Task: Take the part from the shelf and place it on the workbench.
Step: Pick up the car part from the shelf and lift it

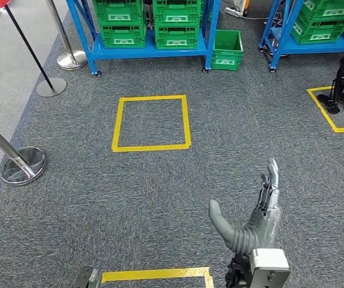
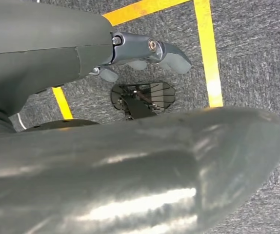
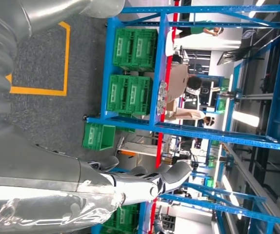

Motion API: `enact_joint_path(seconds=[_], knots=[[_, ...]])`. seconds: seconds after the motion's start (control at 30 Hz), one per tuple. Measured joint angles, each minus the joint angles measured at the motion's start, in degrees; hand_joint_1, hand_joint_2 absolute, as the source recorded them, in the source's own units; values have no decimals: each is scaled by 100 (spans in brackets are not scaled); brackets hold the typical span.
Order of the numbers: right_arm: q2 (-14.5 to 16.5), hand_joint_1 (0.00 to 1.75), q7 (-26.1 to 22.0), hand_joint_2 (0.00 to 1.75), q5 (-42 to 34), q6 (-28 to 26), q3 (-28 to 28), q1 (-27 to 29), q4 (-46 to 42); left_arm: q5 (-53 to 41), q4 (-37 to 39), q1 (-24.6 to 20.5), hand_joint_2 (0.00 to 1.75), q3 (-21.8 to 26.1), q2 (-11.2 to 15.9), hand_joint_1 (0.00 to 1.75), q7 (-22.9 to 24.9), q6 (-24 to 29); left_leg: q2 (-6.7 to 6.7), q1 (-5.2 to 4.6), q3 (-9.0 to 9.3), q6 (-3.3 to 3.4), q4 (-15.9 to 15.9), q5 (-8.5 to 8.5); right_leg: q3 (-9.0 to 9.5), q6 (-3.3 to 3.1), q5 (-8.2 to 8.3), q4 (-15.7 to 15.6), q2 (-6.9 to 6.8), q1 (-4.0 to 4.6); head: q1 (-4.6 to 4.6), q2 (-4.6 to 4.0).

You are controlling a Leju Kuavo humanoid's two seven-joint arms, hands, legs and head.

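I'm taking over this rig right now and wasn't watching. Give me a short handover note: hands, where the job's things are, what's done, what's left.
Right hand: raised in front of the body, fingers apart, holding nothing.
Left hand: hanging down over the carpet near the yellow floor marking, nothing in it.
Blue shelf with green crates stands ahead across the carpet, beyond the yellow floor square. One green crate sits on the floor beside the shelf. I cannot tell which part is meant.
Done: nothing picked yet.
Left: walk to the shelf, take the part, carry it to the workbench.
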Motion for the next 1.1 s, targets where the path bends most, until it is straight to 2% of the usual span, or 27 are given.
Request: enact_joint_path(seconds=[0.13,0.3,0.47,0.63,0.73,0.8,0.87,0.9,0.93,0.97,1.03,1.1], knots=[[-2,0,31,175,3,11,26,-12,3,44,5,-2,0,6,-3,0,141,49,0,0,0,0,0,0,0,0,0,0,0,0,-1,0],[-2,0,109,175,16,61,65,-93,45,195,16,-12,0,108,-39,0,808,211,0,0,0,0,0,0,0,0,0,0,0,0,0,0],[-1,0,140,175,44,42,116,-145,74,298,18,-28,0,224,-85,0,1104,278,-1,-14,-2,10,7,-7,2,12,5,-7,-2,-13,-1,0],[-2,0,132,175,72,27,178,-176,79,310,19,-39,0,280,-94,0,1138,312,-2,-54,-4,56,11,-22,6,59,8,-14,-2,-56,-2,0],[0,0,126,175,83,23,193,-195,79,302,19,-42,0,286,-99,0,1138,330,-7,-43,16,120,-43,9,-12,110,-31,14,0,-71,1,1],[-1,0,122,175,91,21,198,-203,79,301,19,-52,0,289,-107,0,1139,342,-13,-12,43,164,-91,36,-176,135,-266,379,11,-70,33,1],[-4,0,122,175,99,18,202,-200,86,300,19,-61,0,292,-108,0,1140,368,-17,-12,45,179,-92,32,-545,150,-644,1166,17,-79,65,0],[-8,0,122,175,101,17,203,-197,91,299,19,-62,0,293,-108,0,1142,381,-21,-12,45,179,-91,29,-720,158,-763,1512,17,-86,69,0],[-11,0,122,175,104,17,206,-195,96,299,19,-62,0,294,-108,0,1144,390,-29,-11,47,174,-87,25,-814,166,-775,1680,17,-93,71,0],[-15,0,122,175,105,17,209,-195,100,299,20,-62,0,296,-109,0,1147,394,-41,-7,52,161,-83,19,-790,173,-668,1608,17,-102,73,0],[-19,0,122,175,109,17,216,-197,103,301,22,-66,0,297,-114,0,1151,396,-78,12,71,110,-62,-4,-441,188,-263,867,22,-130,77,0],[-22,0,122,175,112,17,221,-201,106,322,24,-74,0,309,-113,0,1152,388,-107,7,68,34,-22,-27,-116,168,-39,224,60,-137,87,0]])
